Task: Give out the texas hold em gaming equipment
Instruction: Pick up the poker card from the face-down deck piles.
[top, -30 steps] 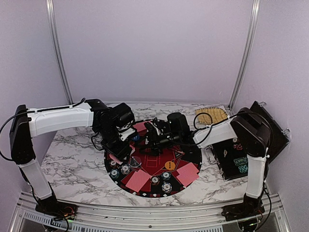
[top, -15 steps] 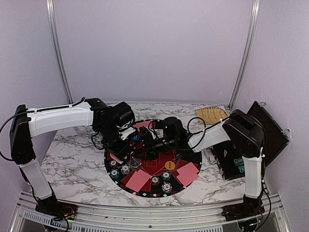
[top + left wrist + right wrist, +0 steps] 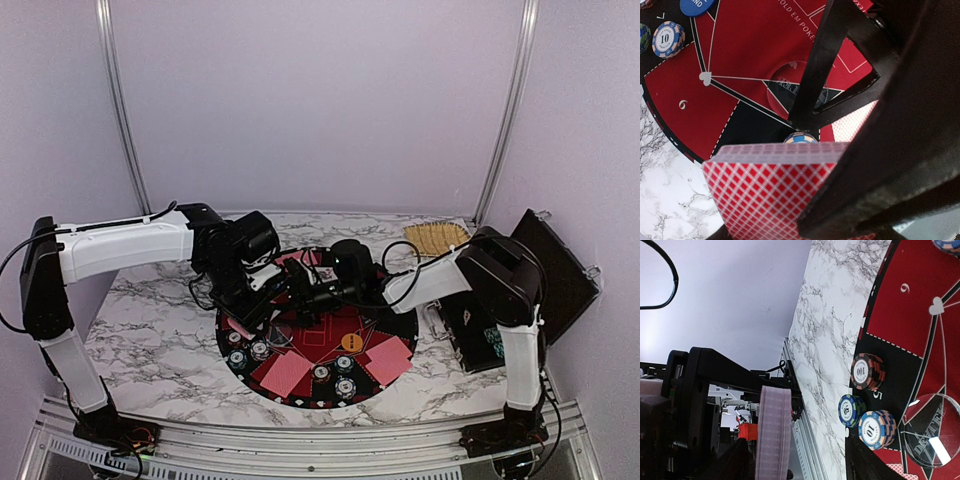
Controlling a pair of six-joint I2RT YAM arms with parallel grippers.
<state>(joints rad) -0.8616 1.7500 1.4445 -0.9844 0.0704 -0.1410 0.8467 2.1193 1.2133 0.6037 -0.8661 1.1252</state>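
Note:
My left gripper hovers over the mat's left half, shut on a deck of red-backed playing cards. The open right gripper is close against it from the right. In the right wrist view the deck's edge stands between my right fingers without touching them. Poker chip stacks sit at the mat's rim beside a clear button. On the mat's near part lie dealt cards, more chip stacks and an orange button.
The round black-and-red mat lies mid-table on the marble top. An open black case stands at the right edge, its lid leaning back. A yellow woven pad lies at the back right. A blue button rests on the mat.
The right gripper has edged a little left, and its fingers flank the deck. The left arm and the deck have stayed still.

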